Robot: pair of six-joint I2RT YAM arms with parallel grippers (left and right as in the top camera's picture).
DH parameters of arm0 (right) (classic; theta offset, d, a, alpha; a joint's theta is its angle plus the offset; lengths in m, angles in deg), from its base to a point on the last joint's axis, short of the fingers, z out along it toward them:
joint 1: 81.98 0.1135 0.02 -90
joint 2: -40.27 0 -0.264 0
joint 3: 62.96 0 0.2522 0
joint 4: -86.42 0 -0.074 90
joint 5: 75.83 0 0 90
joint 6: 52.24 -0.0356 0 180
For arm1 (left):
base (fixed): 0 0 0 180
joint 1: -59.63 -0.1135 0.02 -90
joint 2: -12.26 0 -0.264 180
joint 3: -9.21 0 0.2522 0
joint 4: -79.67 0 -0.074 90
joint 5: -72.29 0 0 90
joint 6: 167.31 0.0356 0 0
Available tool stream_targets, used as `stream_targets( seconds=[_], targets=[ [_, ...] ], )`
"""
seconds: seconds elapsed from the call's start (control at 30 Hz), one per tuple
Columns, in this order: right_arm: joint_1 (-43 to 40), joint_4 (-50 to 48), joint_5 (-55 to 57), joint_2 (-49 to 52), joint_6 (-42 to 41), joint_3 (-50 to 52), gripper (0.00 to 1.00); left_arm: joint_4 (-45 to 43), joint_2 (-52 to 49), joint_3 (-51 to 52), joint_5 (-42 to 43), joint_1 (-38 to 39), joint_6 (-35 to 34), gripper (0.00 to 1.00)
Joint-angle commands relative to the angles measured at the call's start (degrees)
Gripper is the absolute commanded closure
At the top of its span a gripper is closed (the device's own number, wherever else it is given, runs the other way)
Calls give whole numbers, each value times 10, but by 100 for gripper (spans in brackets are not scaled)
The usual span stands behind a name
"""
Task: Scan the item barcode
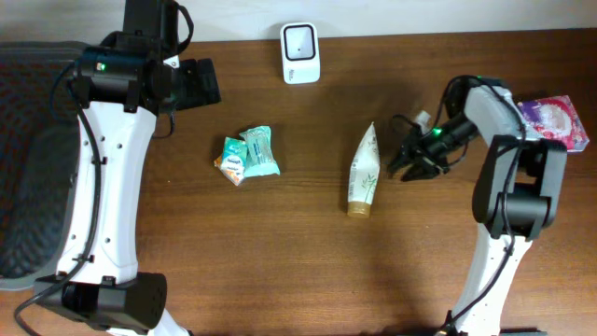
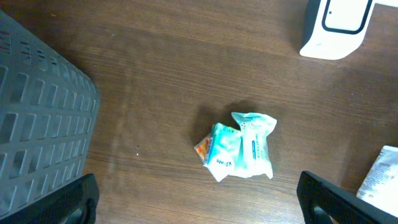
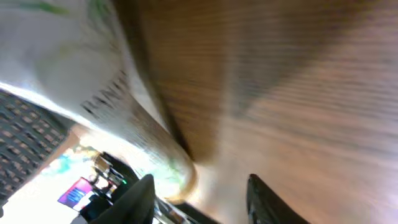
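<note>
Tube (image 1: 365, 171), white with green print and a tan cap, lies flat on the bench (image 1: 280, 261), between a teal packet (image 1: 250, 155) and the right end effector (image 1: 403, 170). That end effector sits just beside the tube, its fingers partly apart and gripping nothing. The left end effector (image 2: 196, 186) hovers above the packet, spread wide and empty.

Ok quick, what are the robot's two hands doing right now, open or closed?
Left hand: open, holding nothing.
Right hand: open, next to the tube, not gripping it.
</note>
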Motion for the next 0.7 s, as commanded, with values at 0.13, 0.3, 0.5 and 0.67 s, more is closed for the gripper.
stream_targets(
  seconds=[0.13,0.3,0.5,0.67],
  targets=[
    [68,30,38,-76,-25,-88,37,-1,2,-5,-4,-1,7,1],
    [184,7,227,-79,-175,-124,32,-1,2,-5,-4,-1,7,1],
    [285,-25,363,-79,-300,-142,20,-1,2,-5,-4,-1,7,1],
    [312,-68,363,-79,-299,-141,1,-1,2,-5,-4,-1,7,1]
  ],
)
